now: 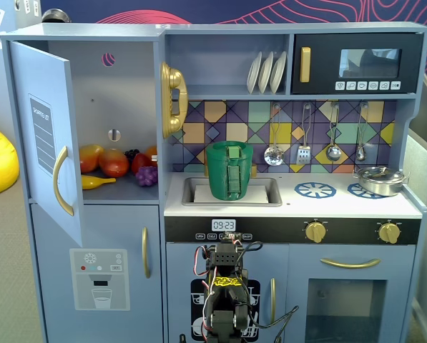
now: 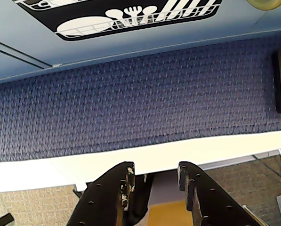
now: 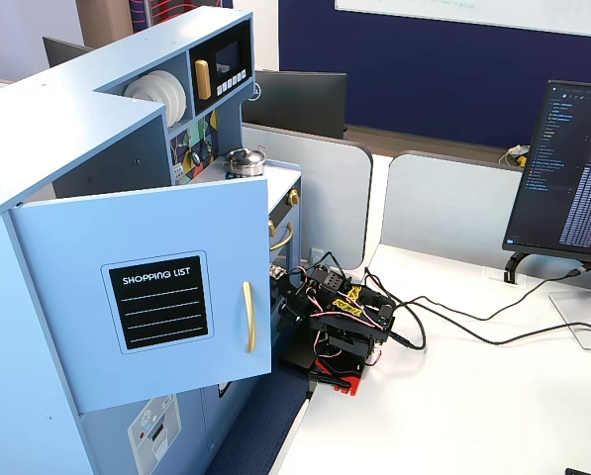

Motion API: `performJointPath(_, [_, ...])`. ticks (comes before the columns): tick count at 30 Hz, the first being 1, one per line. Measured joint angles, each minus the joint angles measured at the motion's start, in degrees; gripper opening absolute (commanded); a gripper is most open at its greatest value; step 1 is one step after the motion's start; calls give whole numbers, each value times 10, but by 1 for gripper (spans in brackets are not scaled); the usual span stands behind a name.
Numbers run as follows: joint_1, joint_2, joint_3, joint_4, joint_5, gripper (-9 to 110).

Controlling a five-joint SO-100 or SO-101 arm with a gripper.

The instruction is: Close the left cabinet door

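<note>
The left cabinet door (image 1: 45, 136) is light blue and stands wide open, swung out toward the camera at the kitchen's upper left. Its curved gold handle (image 1: 61, 182) faces outward. In a fixed view from the side, the door (image 3: 147, 297) shows its black "SHOPPING LIST" panel (image 3: 158, 302) and the handle (image 3: 247, 317). My arm (image 3: 340, 322) sits folded low on the white table, in front of the kitchen's lower middle (image 1: 224, 300), well below and to the right of the door. In the wrist view my gripper (image 2: 156, 172) is open and empty, pointing at blue carpet.
Toy fruit (image 1: 113, 163) lies inside the open cabinet. Below is the door with the dispenser graphic (image 1: 99, 279). The dishwasher-picture door (image 2: 131, 16) is close ahead of the wrist. A green cup (image 1: 231, 179) stands in the sink. A monitor (image 3: 572, 178) and cables (image 3: 473, 327) are on the table (image 3: 453, 416).
</note>
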State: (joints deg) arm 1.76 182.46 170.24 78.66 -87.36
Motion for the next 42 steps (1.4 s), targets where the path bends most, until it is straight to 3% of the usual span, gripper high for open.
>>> performJointPath(14, [1,0,0,0,-7,0])
performJointPath(18, [-53,0,3,-15,-7,0])
performJointPath(22, [-207,-6,-27,-77,-4,0])
performJointPath(26, [-445,-10,-108,-174,-11,0])
performJointPath(34, [-917,-54,-129,-471,-159,0])
performJointPath(38, [-1015,-168,-140,-654,-183,0])
performJointPath(42, [-1053,-294,-200,-765,-200,0])
